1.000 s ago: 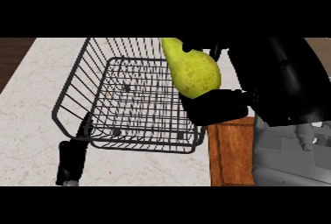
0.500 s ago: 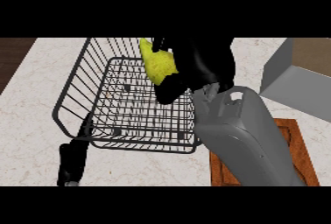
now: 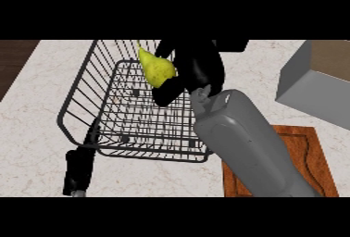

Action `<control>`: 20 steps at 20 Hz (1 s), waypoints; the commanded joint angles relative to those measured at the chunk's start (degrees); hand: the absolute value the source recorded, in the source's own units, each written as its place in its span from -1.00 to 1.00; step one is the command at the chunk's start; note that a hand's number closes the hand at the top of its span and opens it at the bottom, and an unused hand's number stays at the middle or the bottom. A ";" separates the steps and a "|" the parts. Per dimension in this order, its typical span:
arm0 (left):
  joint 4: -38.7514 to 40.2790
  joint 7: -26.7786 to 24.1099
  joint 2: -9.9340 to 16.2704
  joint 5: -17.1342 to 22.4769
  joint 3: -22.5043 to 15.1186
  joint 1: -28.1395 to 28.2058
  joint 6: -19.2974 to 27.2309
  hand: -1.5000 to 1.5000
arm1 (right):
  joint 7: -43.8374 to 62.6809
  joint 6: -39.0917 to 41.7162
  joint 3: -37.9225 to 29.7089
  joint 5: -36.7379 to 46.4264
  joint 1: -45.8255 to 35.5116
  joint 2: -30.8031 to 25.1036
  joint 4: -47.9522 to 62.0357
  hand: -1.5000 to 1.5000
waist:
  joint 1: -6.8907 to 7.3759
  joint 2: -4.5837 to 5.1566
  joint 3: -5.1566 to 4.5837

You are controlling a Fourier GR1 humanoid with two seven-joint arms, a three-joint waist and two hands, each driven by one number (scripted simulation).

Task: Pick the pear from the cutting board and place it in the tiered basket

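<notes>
Above the middle of the frame, the pear [image 3: 157, 69] sits in the right hand [image 3: 195, 69], whose black fingers are curled round its lower right side, pinching it over the open top of the tiered basket [image 3: 103, 99]. The pick looks done: the cutting board [image 3: 301, 152] at the lower right lies bare where it shows beside the grey forearm, well apart from the fruit. What seems left is the release, since the pear appears to hang above the wire floor of the basket rather than rest on it, though from this steep downward look I cannot tell how high it is. As for room, the basket's dark wire rim runs down the left and along the lower centre, and the pear is well inside that outline, towards its upper right part, so a straight lowering should meet only the mesh bottom. The forearm crosses the rim near the basket's lower right corner, which is the tight spot for pulling back. A grey box [image 3: 318, 83] stands at the upper right, beside the arm's path. The black left hand shows at the lower left.
</notes>
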 commanded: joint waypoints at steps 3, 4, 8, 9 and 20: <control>0.57 0.17 2.75 2.04 1.88 -0.17 -3.60 0.00 | -4.40 -11.72 -0.22 -11.76 3.60 0.11 3.82 -1.00 | 0.45 0.34 -0.12; 2.08 1.60 0.90 -0.08 1.21 -2.18 -0.42 0.00 | -3.13 -14.87 -0.18 -13.78 0.45 0.10 5.12 -1.00 | 0.70 0.43 -0.13; 2.22 0.68 0.97 1.29 1.80 -1.39 -1.73 0.00 | -8.84 -20.92 -0.87 -18.91 4.19 0.05 2.45 -1.00 | 0.19 0.36 -0.10; 3.81 -2.43 0.54 0.25 1.02 0.24 -1.45 0.00 | -8.80 -24.32 0.84 -20.10 3.85 0.05 2.07 -1.00 | 0.45 0.36 -0.13; 0.83 -0.03 -0.44 0.41 1.55 1.87 0.10 0.00 | -2.68 -31.23 -12.38 -10.72 6.71 -8.87 -9.21 -1.00 | -1.95 -0.34 -0.12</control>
